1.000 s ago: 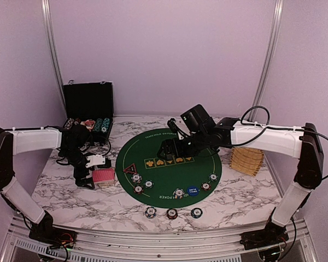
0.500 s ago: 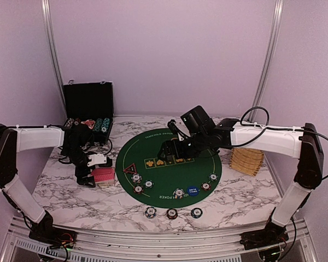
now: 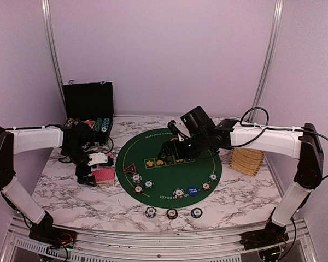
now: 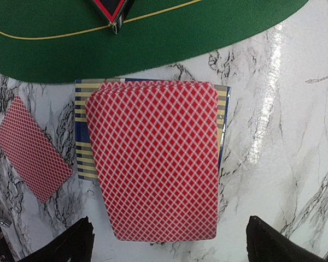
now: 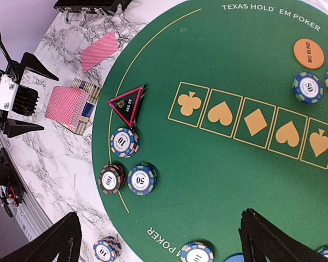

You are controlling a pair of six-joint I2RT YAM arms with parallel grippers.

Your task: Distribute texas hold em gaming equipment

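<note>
A deck of red-backed cards (image 4: 156,158) lies on a striped card box (image 4: 81,136) on the marble, just off the green mat (image 3: 169,169). My left gripper (image 4: 169,245) is open and empty, its fingertips (image 4: 71,245) either side of the deck's near end; it also shows in the top view (image 3: 90,173). One loose card (image 4: 31,147) lies beside the box. The red-rimmed black triangle (image 5: 128,102) sits at the mat's left edge. My right gripper (image 5: 158,240) hovers open and empty over the mat, to the right of the chips marked 10 (image 5: 123,142), 100 (image 5: 111,178) and 50 (image 5: 141,178). An orange disc (image 5: 309,53) and a blue disc (image 3: 192,190) lie on the mat.
The black hinged case (image 3: 88,103) stands open at the back left with chips in its tray. A tan slatted wooden object (image 3: 247,160) lies right of the mat. Three chip stacks (image 3: 171,213) sit on the marble in front of the mat.
My left gripper has shifted slightly toward the deck. The right arm has barely moved. The cards and chips lie where they were.
</note>
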